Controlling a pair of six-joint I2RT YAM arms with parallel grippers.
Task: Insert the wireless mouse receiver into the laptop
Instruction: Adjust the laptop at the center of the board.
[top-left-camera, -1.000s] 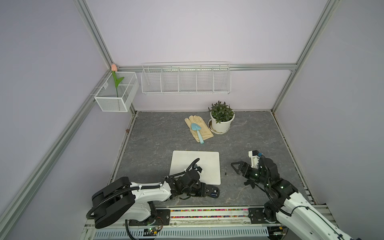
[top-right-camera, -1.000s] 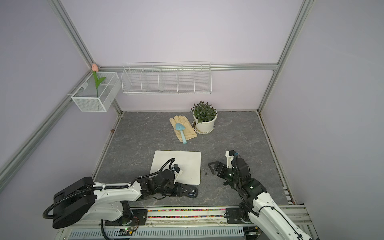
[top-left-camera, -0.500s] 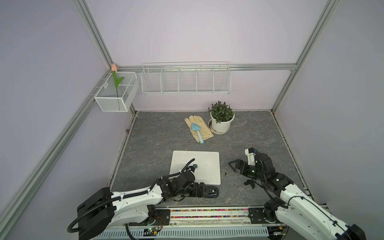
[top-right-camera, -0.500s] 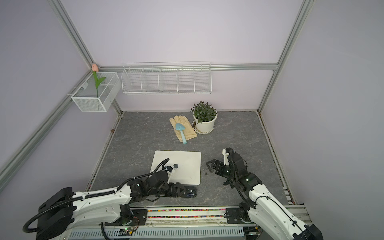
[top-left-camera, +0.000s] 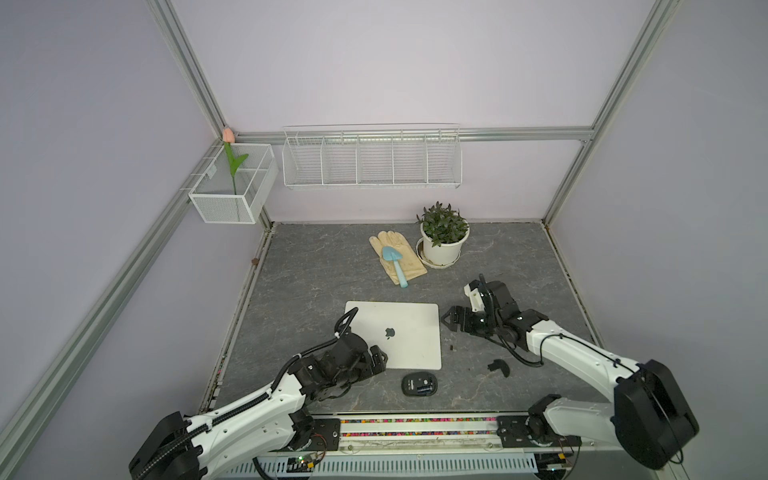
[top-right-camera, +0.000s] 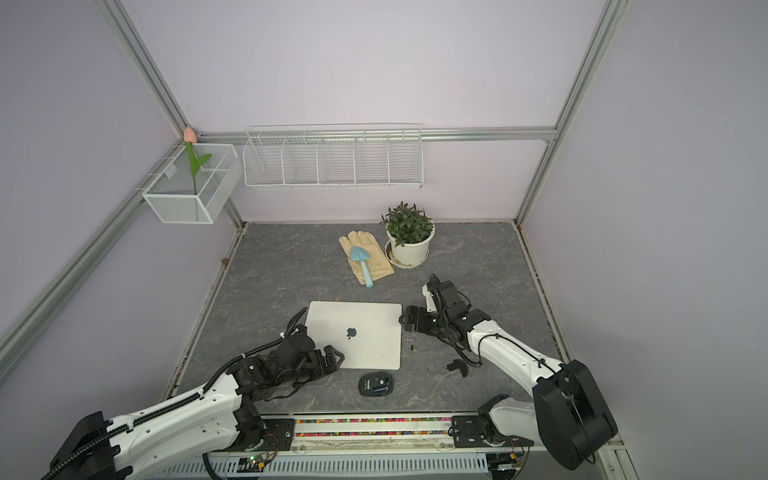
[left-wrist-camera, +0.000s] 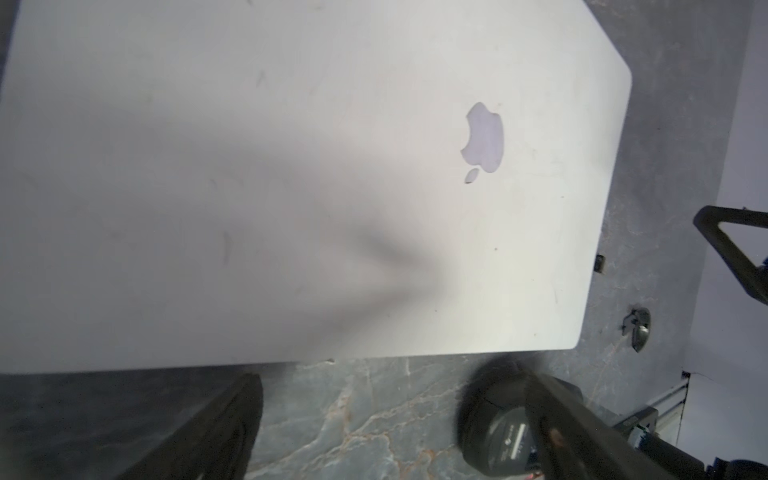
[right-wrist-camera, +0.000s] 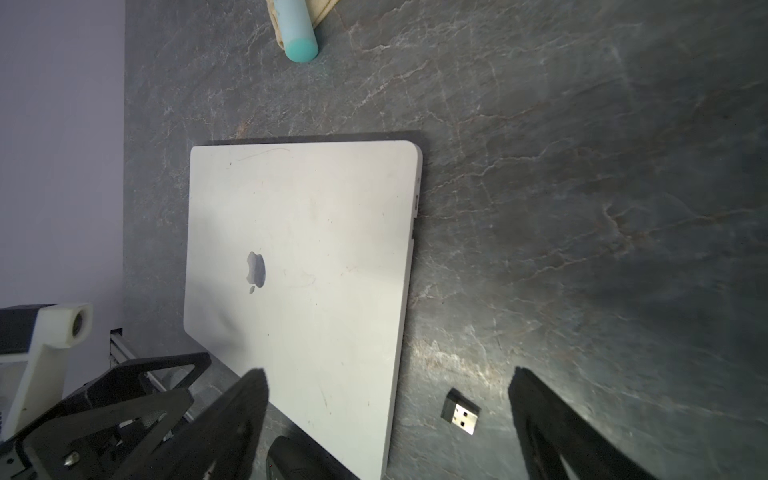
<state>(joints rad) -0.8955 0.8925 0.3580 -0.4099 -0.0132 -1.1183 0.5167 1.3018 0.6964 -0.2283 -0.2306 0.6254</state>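
Receiver (right-wrist-camera: 460, 411) — loose on desk (top-left-camera: 311, 291), just beside laptop (top-left-camera: 395, 332) rt edge. Rt claw (top-left-camera: 449, 323) open, empty, near it; left claw (top-left-camera: 376, 360) open, empty. Pinch black cap, keep plug level w/ port (right-wrist-camera: 417, 203) — go slow.

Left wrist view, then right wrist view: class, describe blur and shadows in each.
Left wrist view: a soft shadow smears across the laptop lid, the wireless mouse is blurred. Right wrist view: the receiver is sharp, the claw fingers blurred, the table partly shadowed.
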